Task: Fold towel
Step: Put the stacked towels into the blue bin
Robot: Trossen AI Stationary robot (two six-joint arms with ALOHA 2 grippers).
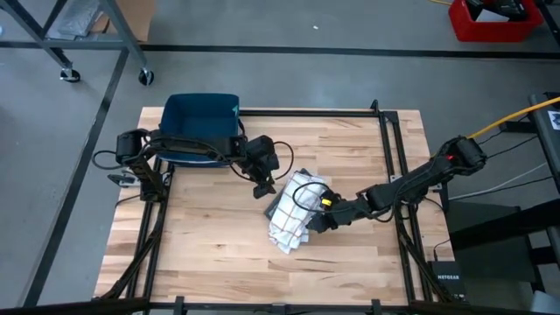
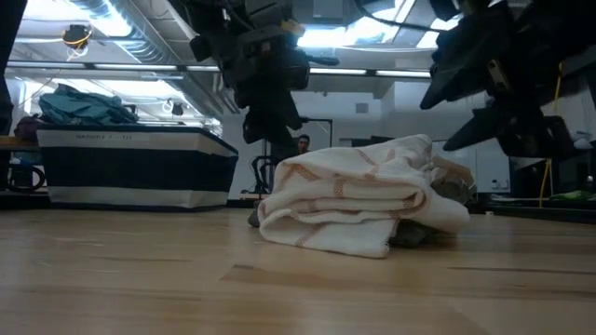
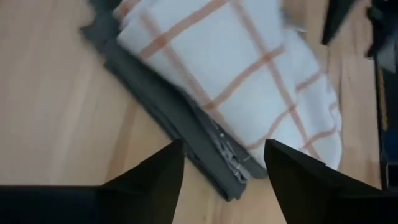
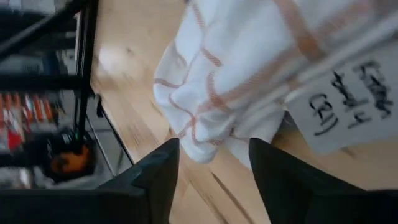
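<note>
Wooden planks make up the table [image 1: 201, 236], and near its middle lies the towel [image 1: 293, 214], white with orange checks, bunched into a rough fold with a grey cloth [image 3: 180, 124] showing under one edge. From table height the towel sits as a soft, layered heap. A white tag [image 4: 339, 112] with handwriting lies against it. Just beside the towel, on the bin side, the left gripper [image 1: 262, 188] hangs above the grey edge, its fingers [image 3: 155, 180] spread apart and holding nothing. On the towel's opposite side the right gripper [image 1: 317, 219] hovers above the cloth's edge, fingers [image 4: 158, 171] parted, nothing between them. Beyond the left arm, well apart from the towel, a blue bin [image 1: 201, 118] stands at the table's back corner.
</note>
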